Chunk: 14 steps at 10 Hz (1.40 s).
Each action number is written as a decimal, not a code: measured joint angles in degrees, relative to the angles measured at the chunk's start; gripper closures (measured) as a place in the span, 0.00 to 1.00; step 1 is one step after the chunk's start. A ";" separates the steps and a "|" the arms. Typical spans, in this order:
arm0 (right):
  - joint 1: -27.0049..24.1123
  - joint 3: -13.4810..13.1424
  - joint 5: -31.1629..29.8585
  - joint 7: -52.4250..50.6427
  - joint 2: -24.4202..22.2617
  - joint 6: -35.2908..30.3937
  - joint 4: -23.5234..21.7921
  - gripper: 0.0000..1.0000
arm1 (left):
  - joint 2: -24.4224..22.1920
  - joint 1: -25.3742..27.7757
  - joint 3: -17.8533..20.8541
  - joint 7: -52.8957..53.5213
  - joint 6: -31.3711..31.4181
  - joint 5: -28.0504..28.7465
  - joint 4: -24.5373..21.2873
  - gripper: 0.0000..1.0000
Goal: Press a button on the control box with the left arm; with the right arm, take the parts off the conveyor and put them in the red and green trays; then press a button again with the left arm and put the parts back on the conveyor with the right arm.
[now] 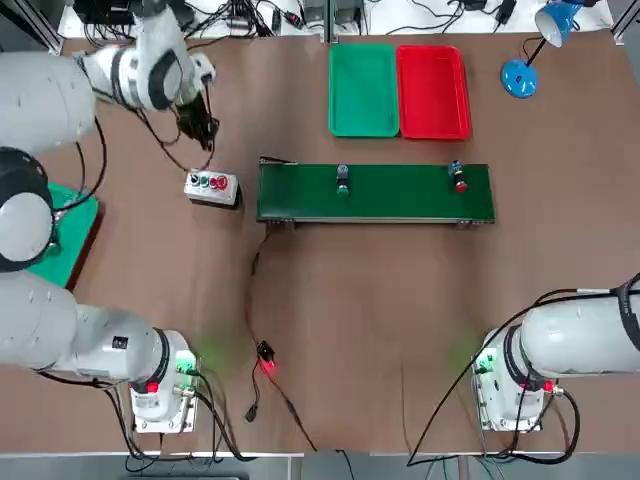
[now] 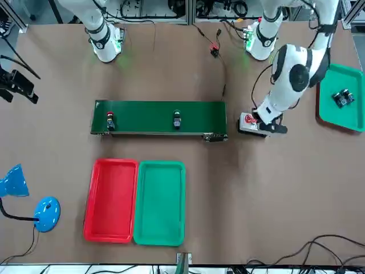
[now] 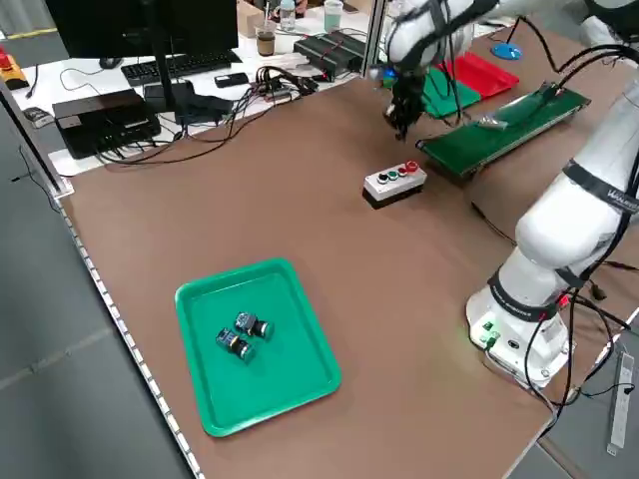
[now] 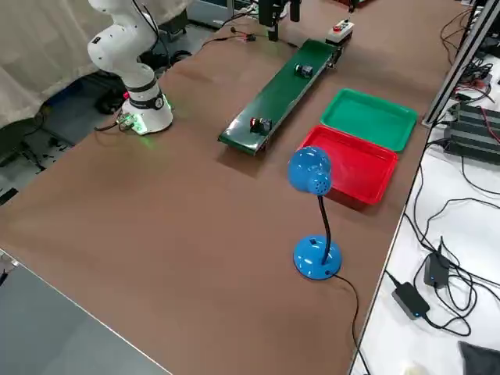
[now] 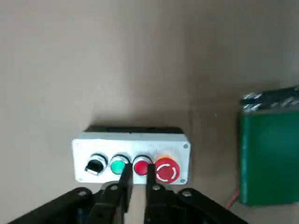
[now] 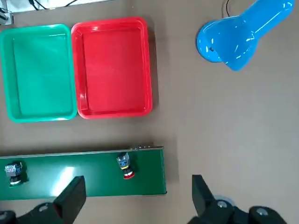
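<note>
The grey control box [image 1: 211,186] with green and red buttons sits on the table just left of the green conveyor [image 1: 400,205]. My left gripper [image 1: 203,130] hovers over the box. In the left wrist view its fingertips [image 5: 124,178] stand slightly parted, either side of the small red button [image 5: 140,166], with nothing held. Two parts rest on the belt: a green-capped part [image 1: 342,180] near the middle and a red-capped part [image 1: 458,178] toward the right end. Behind the belt lie the green tray [image 1: 363,90] and the red tray [image 1: 432,90]. My right gripper [image 6: 136,186] hangs open, high above the belt's right end.
A blue desk lamp [image 1: 520,75] stands at the far right, beside the red tray. Another green tray [image 3: 255,344] holding two parts lies at the table's left edge. A cable with a red-lit plug [image 1: 265,365] runs from the conveyor toward the near edge.
</note>
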 joint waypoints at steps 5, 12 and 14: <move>6.26 0.64 0.04 -1.22 7.62 -0.96 -3.99 0.00 | -0.78 0.36 7.18 0.96 -18.22 0.00 26.49 0.00; 8.47 0.75 0.19 -0.61 5.42 30.57 -37.46 0.00 | -3.27 2.41 11.60 6.00 -36.81 0.00 39.18 0.00; 10.34 0.85 1.32 -0.57 4.38 38.26 -44.84 0.00 | -3.17 2.41 11.45 7.00 -36.91 0.00 39.11 0.00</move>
